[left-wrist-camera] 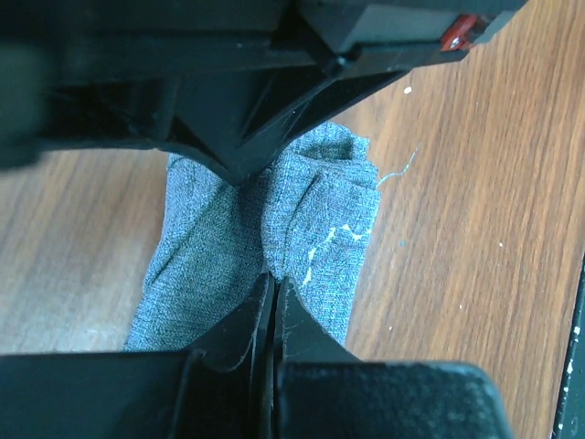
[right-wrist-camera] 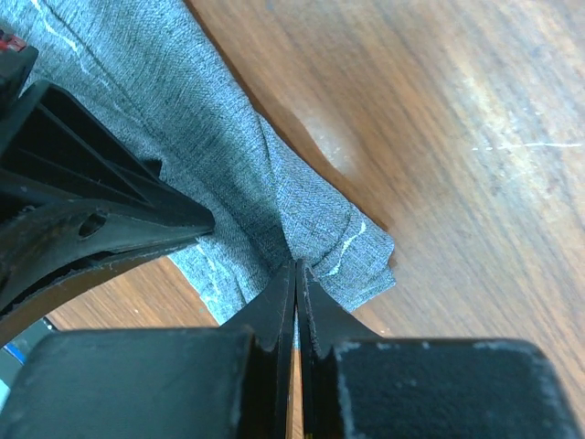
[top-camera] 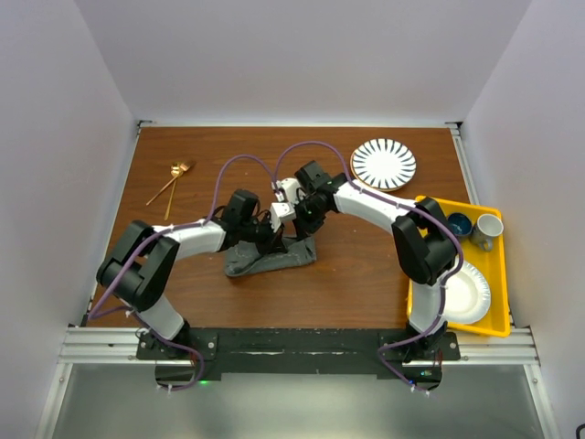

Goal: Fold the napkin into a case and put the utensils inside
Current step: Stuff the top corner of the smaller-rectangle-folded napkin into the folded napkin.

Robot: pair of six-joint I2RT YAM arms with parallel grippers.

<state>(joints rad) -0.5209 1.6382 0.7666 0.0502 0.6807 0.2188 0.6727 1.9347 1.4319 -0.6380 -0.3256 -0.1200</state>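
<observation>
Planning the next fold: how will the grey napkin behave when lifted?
Probably floppy: the napkin bunches into soft creases where the right end effector pinches it. Likely light, sagging rather than holding shape. Its woven texture looks grippy, not slippery.

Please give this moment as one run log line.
stage: folding napkin | left gripper: shut on napkin | right gripper: shut on napkin | napkin: bunched at table centre | utensils: far left, untouched
</observation>
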